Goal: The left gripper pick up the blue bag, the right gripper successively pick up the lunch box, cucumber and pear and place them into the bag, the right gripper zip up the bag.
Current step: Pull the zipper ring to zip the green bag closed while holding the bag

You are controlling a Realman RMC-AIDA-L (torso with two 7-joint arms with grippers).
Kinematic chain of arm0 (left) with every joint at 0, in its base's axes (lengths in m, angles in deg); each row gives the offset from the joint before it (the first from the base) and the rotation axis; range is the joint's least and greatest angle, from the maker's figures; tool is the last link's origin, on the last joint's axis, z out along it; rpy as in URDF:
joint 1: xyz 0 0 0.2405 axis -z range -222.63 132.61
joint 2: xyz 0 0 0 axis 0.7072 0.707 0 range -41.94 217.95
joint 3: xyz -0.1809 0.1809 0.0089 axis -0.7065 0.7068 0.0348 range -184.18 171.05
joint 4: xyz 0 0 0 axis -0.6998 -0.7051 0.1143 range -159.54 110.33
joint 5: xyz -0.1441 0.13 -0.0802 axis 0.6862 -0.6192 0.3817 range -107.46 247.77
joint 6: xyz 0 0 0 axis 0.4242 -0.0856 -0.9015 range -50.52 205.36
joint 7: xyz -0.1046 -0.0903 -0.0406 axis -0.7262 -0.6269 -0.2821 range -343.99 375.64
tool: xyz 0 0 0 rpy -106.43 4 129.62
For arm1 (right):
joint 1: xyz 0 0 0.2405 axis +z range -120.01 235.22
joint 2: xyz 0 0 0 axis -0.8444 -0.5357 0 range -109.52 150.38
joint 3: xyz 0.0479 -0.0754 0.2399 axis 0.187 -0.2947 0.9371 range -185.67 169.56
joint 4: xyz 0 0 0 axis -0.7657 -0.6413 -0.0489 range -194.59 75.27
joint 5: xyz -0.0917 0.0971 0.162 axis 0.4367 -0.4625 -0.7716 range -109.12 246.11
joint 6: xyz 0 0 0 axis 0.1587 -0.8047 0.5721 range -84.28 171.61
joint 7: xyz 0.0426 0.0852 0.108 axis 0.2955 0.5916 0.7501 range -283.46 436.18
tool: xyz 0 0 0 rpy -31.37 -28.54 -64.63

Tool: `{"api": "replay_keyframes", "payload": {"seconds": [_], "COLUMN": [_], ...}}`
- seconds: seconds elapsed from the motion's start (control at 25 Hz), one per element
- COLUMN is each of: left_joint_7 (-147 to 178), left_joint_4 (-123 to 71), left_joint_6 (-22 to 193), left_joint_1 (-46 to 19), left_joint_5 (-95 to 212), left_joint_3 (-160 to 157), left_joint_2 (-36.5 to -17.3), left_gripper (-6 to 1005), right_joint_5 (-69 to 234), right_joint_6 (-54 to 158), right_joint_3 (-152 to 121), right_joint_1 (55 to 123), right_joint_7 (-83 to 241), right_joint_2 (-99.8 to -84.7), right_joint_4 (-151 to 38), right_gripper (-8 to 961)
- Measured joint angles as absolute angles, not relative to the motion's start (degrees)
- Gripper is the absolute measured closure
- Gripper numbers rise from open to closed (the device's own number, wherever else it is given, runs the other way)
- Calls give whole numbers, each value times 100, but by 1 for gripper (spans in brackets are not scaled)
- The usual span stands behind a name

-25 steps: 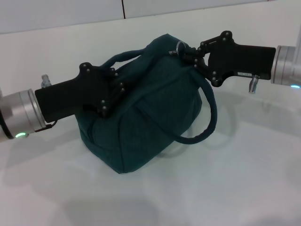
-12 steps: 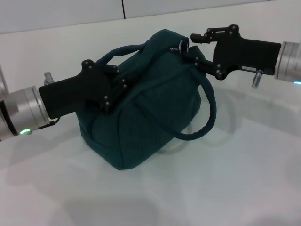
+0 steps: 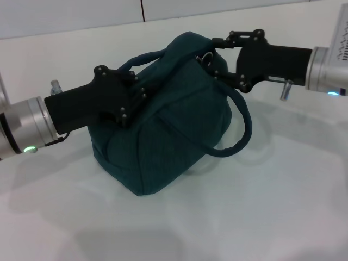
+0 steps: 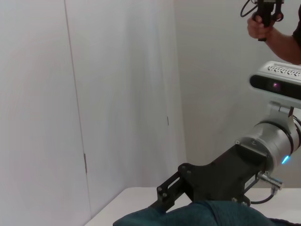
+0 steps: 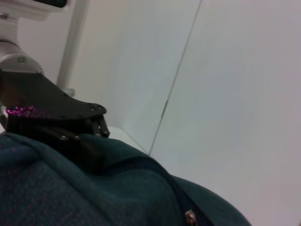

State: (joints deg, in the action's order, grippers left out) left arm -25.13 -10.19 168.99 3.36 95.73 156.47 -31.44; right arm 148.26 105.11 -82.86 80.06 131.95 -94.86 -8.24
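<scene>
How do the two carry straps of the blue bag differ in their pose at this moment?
One strap arches along the top of the blue bag, beside the left gripper pressed against the bag's side. The other strap hangs loose in a drooping loop down the bag's side, below the right gripper at the zipper ring. Both are the same dark teal cord.

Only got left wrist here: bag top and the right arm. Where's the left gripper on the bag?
Observer: The left gripper is against the bag's left side, just under one handle.
Operator: Bag lifted?
Observer: No, its base looks to rest on the table.
Operator: Right gripper at the zip?
Observer: The right gripper is at the bag's top right end, beside the metal pull ring.
</scene>
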Motion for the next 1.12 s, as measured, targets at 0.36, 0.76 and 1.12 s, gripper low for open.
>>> {"api": "replay_keyframes", "payload": {"seconds": [0.36, 0.76, 1.12], "left_joint_7": [-2512, -2512, -2514], "left_joint_4": [-1019, -1020, -1019], "left_joint_6": [16914, 16917, 16932], "left_joint_1": [311, 282, 258], "left_joint_5": [9586, 9624, 9653], "left_joint_3": [15647, 15640, 15637], "left_joint_2": [-3152, -3153, -3153], "left_gripper": [951, 950, 946], "right_joint_5": [14817, 14838, 14808], "right_joint_6": [10509, 10579, 10593], "right_joint_3": [-8578, -8610, -8571], "right_joint_1": [8091, 7994, 7932], "right_joint_7": [13172, 13125, 12939], "right_joint_2": [-9486, -9487, -9486], "right_joint_4": [-909, -862, -843], "right_gripper": [455, 503, 874]}}
